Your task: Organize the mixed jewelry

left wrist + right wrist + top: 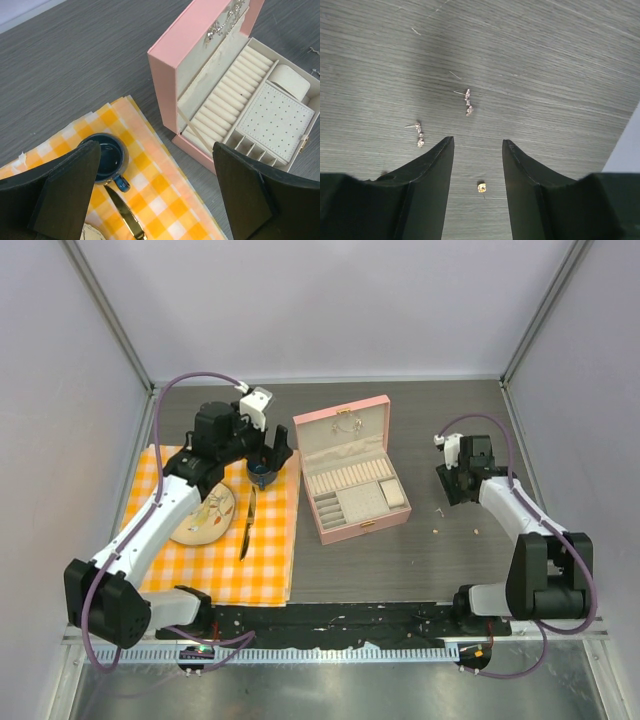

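Observation:
Loose jewelry lies on the dark table right of the open pink box [345, 420]: small pale specks [436, 530], [476, 531]. In the right wrist view two silvery drop earrings [468, 102], [419, 134] lie just beyond my fingertips, and a small gold stud [481, 187] lies between the fingers. My right gripper [477, 142] is open, empty and close above the table [452, 485]. A silvery piece [220, 27] hangs in the box lid. A cream-white rectangular piece [291, 81] sits in the box's right compartment. My left gripper [155, 150] is open and empty above the cloth's edge.
A yellow checked cloth [265, 560] lies at the left with a patterned plate [205, 517], a knife [246, 525] and a dark blue cup [109, 159]. The box's ring rolls and dotted earring pad [275, 117] face up. Grey walls close in the sides and back.

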`<state>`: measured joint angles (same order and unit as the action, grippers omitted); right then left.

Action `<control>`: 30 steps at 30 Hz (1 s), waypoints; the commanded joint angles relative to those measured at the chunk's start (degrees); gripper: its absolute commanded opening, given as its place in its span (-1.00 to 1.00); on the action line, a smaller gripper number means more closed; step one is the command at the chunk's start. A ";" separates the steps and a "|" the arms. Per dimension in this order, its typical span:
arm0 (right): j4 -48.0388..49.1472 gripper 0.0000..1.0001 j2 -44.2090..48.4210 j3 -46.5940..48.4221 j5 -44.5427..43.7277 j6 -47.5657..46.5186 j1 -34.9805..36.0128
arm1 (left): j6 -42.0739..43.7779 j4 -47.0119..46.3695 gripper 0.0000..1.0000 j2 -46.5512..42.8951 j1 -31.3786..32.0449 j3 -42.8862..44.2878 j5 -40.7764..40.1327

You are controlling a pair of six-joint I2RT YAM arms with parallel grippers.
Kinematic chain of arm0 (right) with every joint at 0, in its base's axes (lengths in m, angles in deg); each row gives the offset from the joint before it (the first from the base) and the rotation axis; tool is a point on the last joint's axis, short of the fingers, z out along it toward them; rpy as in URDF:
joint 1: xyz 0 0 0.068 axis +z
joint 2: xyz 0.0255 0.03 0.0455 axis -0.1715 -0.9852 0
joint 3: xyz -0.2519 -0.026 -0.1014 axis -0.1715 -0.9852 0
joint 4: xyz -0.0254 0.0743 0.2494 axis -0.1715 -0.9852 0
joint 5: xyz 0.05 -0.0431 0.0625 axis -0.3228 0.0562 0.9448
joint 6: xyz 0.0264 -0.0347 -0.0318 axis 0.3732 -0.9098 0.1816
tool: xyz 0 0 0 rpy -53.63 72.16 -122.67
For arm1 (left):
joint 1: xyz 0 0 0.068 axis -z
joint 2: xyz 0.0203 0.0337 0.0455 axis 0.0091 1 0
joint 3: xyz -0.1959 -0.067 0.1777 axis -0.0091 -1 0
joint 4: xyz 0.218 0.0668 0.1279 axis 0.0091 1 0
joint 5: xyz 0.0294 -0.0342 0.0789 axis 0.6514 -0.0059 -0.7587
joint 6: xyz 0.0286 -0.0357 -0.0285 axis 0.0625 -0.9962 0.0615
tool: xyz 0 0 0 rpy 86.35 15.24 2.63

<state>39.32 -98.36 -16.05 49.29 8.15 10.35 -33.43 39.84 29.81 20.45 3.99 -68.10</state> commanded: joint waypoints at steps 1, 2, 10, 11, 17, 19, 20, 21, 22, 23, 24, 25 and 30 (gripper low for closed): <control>3.91 -0.01 -3.24 1.15 5.37 -3.62 -2.75 | 2.38 1.15 1.00 -1.89 -0.23 1.69 -0.84; 4.00 0.00 -3.77 1.33 5.90 -4.32 -3.63 | 2.39 1.24 0.99 -1.89 -0.23 1.60 -0.85; 3.83 -0.01 -8.43 3.61 12.23 -6.26 -6.44 | 3.18 0.89 1.00 -1.54 -0.23 0.63 -1.11; 3.83 -0.01 -8.95 3.70 12.67 -6.35 -6.62 | 3.27 0.80 0.99 -1.54 -0.23 0.63 -1.20; 4.00 -0.02 -10.54 4.58 14.61 -6.96 -7.24 | 3.35 0.45 1.00 -1.02 -0.23 0.37 -1.20; 4.00 -0.03 -11.42 4.93 15.04 -6.96 -7.50 | 3.27 0.45 1.00 -0.93 -0.23 0.37 -1.20; 4.00 -0.04 -11.86 5.28 15.22 -7.14 -7.68 | 3.35 0.45 1.00 -0.93 -0.23 0.45 -1.20; 4.00 -0.05 -12.47 5.55 15.22 -7.23 -7.76 | 3.44 0.45 1.00 -0.93 -0.23 0.45 -1.20; 4.09 -0.08 -12.82 5.73 15.31 -7.31 -7.85 | 3.44 0.53 0.99 -0.93 -0.23 0.54 -1.20; 4.09 -0.10 -13.17 6.07 15.75 -7.40 -8.03 | 3.53 0.53 1.00 -0.84 -0.23 0.54 -1.29; 4.09 -0.10 -13.61 6.17 16.01 -7.40 -8.20 | 3.53 0.71 0.99 -0.92 -0.23 0.54 -1.29; 4.18 -0.12 -13.79 6.34 16.19 -7.49 -8.29 | 3.62 0.71 0.99 -0.93 -0.23 0.54 -1.29; 4.00 -0.15 -14.41 6.43 16.63 -8.28 -8.64 | 3.88 0.80 1.00 -0.84 -0.23 0.54 -1.37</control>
<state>41.94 -112.74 -11.90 64.26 1.11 2.13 -30.56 41.46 29.42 20.45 3.99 -69.06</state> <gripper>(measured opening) 0.428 0.996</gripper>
